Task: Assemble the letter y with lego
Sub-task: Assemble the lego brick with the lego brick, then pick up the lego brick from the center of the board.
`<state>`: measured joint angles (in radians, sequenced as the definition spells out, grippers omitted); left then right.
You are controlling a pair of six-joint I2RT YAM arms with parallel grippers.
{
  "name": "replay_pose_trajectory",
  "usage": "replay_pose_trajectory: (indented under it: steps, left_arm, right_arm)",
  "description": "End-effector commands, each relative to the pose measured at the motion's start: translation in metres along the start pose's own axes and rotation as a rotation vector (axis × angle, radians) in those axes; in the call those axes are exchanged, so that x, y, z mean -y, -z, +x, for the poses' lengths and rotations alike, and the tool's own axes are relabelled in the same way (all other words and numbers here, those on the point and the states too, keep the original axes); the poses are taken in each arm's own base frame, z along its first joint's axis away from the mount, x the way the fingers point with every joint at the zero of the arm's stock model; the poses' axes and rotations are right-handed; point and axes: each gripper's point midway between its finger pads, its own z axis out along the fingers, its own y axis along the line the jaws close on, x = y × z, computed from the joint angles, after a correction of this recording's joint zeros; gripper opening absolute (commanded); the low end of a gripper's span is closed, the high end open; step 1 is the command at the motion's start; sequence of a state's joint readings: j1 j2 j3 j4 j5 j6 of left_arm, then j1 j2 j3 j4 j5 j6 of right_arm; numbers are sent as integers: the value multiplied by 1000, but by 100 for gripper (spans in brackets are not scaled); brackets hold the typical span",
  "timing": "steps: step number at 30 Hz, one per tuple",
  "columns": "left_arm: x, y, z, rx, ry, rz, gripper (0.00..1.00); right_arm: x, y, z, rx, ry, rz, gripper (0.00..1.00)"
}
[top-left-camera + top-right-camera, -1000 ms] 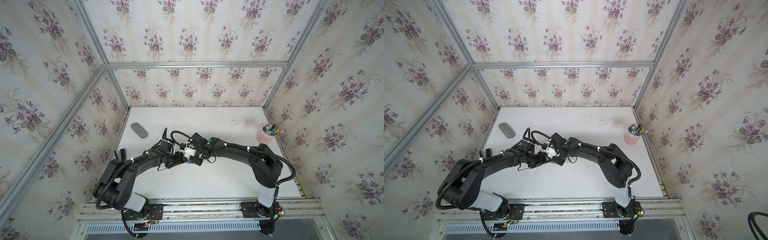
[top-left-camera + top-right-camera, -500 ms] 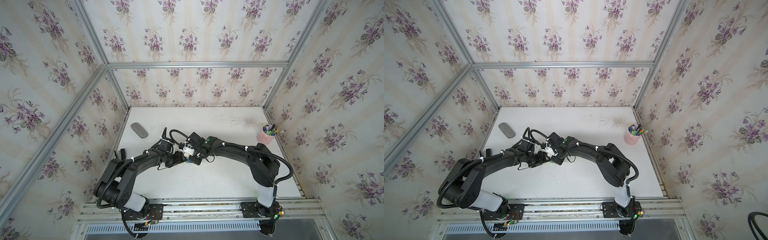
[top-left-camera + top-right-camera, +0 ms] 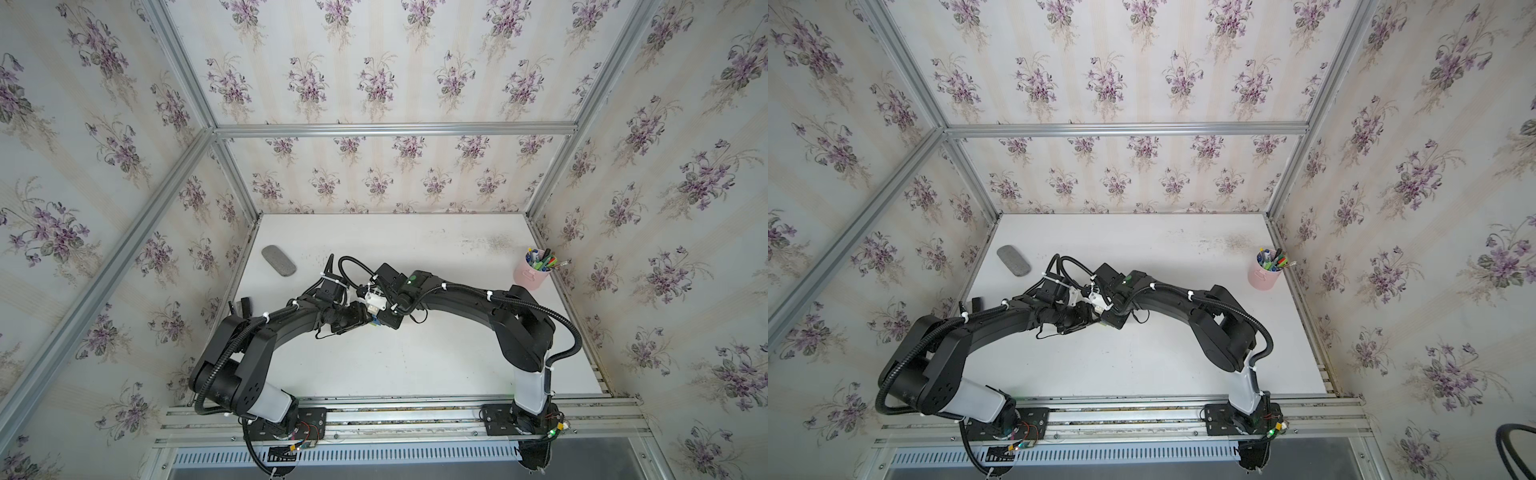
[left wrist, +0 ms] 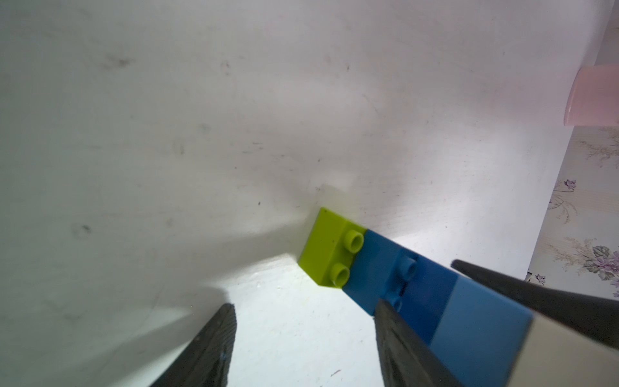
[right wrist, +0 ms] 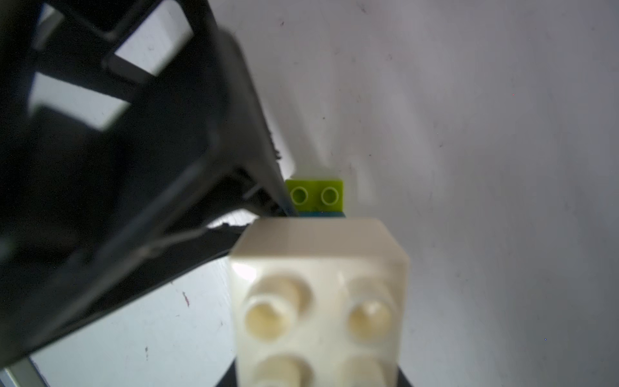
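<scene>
A lego stack lies low over the white table: lime green brick (image 4: 330,251) at the tip, then dark blue (image 4: 385,271), light blue (image 4: 479,321) and a white brick (image 5: 318,268). My right gripper (image 5: 315,375) is shut on the white end, and one of its fingers (image 4: 536,301) shows beside the stack. My left gripper (image 4: 304,305) is open with only bare table between its fingers. Its nearer finger (image 4: 398,338) lies alongside the dark blue part. In both top views the two grippers meet mid-table (image 3: 372,316) (image 3: 1098,318), and the stack is mostly hidden beneath them.
A pink cup of pens (image 3: 532,278) (image 3: 1266,272) stands at the far right of the table (image 3: 415,365). A grey oval object (image 3: 278,260) lies at the far left. A small black item (image 3: 245,305) sits by the left wall. Floral walls close three sides.
The right arm has edged slightly left toward the left gripper with the stack. Otherwise the pose looks the same.
</scene>
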<state>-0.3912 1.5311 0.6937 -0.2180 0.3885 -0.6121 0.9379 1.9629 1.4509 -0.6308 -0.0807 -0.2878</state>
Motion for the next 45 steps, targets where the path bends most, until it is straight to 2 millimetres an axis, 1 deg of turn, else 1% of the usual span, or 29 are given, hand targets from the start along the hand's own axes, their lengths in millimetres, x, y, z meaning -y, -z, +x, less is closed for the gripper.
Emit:
replay_pose_trajectory:
  steps: [1,8,20,32,45]
  left_arm:
    - [-39,-2,25,-75,32,-176,66]
    - [-39,-1,25,-72,31,-174,66]
    - [-38,-1,24,-70,34,-171,66]
    - [-27,6,18,-45,25,-138,70]
    - [-27,7,18,-42,21,-137,69]
  right_arm:
    - [-7,-10,-2,-1,10,-28,24]
    - [-8,-12,1,-29,14,-25,24]
    - [-6,-7,-7,-27,12,-16,24]
    - [-5,2,-14,-4,-1,-13,24]
    - [-7,-1,-10,-42,2,-21,24]
